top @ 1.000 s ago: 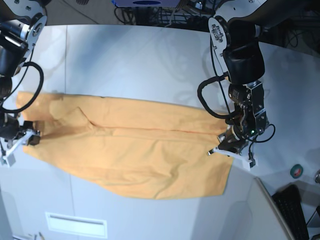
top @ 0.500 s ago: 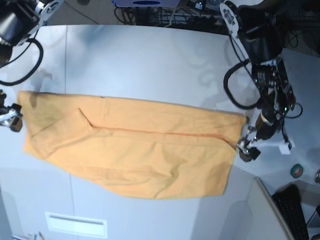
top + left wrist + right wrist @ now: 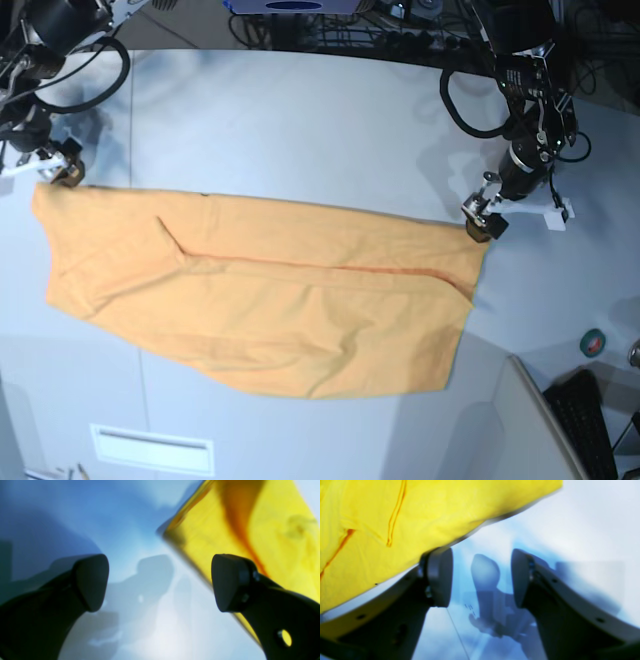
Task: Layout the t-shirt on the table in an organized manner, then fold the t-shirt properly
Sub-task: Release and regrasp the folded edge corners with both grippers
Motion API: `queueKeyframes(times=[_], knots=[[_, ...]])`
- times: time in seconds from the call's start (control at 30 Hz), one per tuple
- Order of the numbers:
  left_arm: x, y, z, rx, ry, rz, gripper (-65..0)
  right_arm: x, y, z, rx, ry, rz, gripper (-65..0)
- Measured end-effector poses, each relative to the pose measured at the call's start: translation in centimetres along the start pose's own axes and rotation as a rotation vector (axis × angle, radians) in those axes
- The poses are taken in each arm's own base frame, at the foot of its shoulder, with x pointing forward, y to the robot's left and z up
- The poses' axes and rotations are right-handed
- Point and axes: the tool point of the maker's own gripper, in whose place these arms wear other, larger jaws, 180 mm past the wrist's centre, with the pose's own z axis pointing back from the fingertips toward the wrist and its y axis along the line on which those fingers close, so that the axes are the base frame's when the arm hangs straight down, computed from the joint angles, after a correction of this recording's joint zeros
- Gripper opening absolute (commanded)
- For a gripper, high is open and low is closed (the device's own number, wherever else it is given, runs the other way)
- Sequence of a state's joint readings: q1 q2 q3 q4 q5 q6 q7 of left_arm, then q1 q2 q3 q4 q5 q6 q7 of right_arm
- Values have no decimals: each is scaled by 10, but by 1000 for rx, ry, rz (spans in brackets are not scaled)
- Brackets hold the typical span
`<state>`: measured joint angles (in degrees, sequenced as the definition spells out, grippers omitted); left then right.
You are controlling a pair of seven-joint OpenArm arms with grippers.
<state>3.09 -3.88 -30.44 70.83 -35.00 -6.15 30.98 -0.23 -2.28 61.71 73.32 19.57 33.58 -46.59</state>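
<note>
Base view: t-shirt point(image 3: 270, 300) lies flat across middle of table point(image 3: 300, 120), folded lengthwise w/ a long crease running left-right; neckline and tag can't be made out at this size. Left gripper point(image 3: 518, 212) sits at frame right, just off the shirt's upper right corner; its arm is cut off by top edge. Right gripper point(image 3: 45, 168) is at upper left, by the shirt's upper left corner, partly lost against dark cables. Left wrist view, blurred: left gripper point(image 3: 160, 582) has fingers spread wide, nothing between them, only bare table point(image 3: 140, 517) and shadows; t-shirt point(image 3: 250, 530) fills upper right, one finger overlapping its edge in frame, contact unclear. Right wrist view, also soft: right gripper point(image 3: 481, 577) fingers parted, gap empty, released; t-shirt point(image 3: 395, 517) covers upper left and is partly hidden by the left finger; table point(image 3: 582, 530) w/ thin seam line shows below.
</note>
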Motion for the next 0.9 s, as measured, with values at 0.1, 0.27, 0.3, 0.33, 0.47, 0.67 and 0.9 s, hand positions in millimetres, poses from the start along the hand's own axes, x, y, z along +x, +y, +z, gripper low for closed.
queueKeyframes(times=[0.1,0.27,0.3,0.33,0.47,0.67,0.9], knots=[[5,-5,-12,-5,0,21,-33,-4,-8,2,-15,-14,-46,-362],[10,-18,-27,-28,4,38,-35,-8,-4,0,-8,-3,-49,-365],[11,-20,-30,-30,3,46,-35,-7,-4,0,-8,-5,-48,-365],[11,-21,-32,-32,7,51,-35,-7,-4,1,-9,-7,-47,-365],[10,-22,-36,-41,7,60,-36,-3,-4,0,-8,-17,-59,-363],[10,-23,-39,-38,15,64,-183,7,-8,-17,14,-64,-280,-332],[4,-16,-38,-20,42,65,-378,22,-33,-22,-4,-158,-441,-254]])
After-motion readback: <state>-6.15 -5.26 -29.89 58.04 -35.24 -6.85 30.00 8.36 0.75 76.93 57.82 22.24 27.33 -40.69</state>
